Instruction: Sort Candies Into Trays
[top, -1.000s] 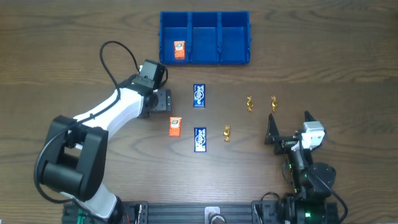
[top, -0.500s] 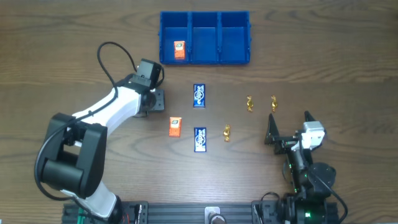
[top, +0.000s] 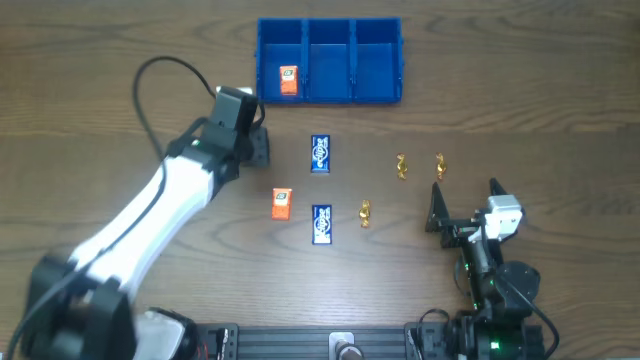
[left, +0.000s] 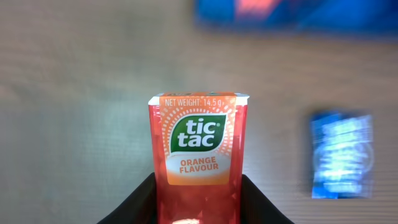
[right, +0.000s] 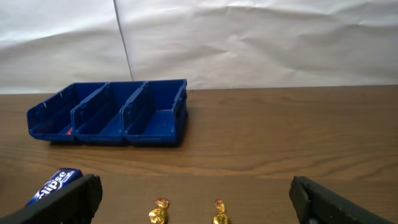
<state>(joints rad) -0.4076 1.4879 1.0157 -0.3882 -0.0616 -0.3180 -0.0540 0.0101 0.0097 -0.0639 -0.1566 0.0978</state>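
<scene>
On the tabletop (top: 520, 120): one orange box (top: 283, 203); two blue packs (top: 320, 153) (top: 321, 223); three candies (top: 401, 166) (top: 439, 165) (top: 365, 212)

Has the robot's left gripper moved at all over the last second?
Yes. In the top view the left gripper has shifted up the picture, closer to the blue tray, which sits where it was.
</scene>
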